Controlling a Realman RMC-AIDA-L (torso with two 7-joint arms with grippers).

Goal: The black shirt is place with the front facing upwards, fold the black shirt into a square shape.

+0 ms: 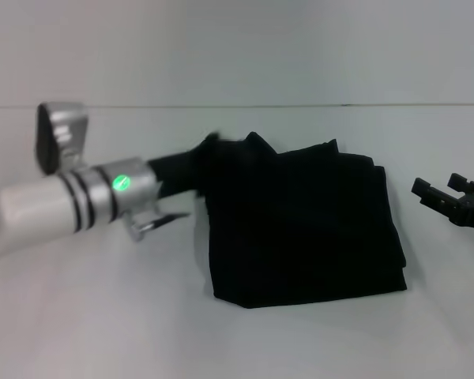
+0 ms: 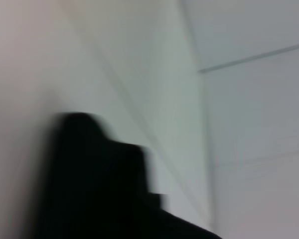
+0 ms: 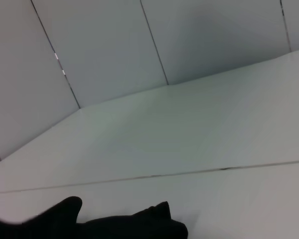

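Left gripper [image 1: 196, 162]: reaches in from the robot's left, its black end at the top-left corner of the black shirt [image 1: 300, 225]. Black on black, I cannot tell whether it is clamped or parted.
Black shirt: lies on the white table [image 1: 103, 316], just right of centre, folded into a rough block with the lettering hidden. The near and right edges look fairly straight; the far edge is lumpy, with peaks of cloth near the left gripper.
Right gripper [image 1: 446, 197]: hangs at the right edge of the head view, apart from the shirt, fingers spread with nothing between them.
Risk, left corner: if that gripper pulls away to the left, it would likely drag the top layer and undo the fold; if it lets go with the corner raised, the bunched cloth may slump and spoil the square.
Risk, far edge: the uneven top line suggests the layers are not stacked flush, so a sideways push could skew the block further.
Risk, right side: a hasty reach by the right gripper could catch the right edge and flip it open.
Edges and room: bare table lies to the left, in front and to the right; only a seam runs close behind the shirt, with more table beyond it.
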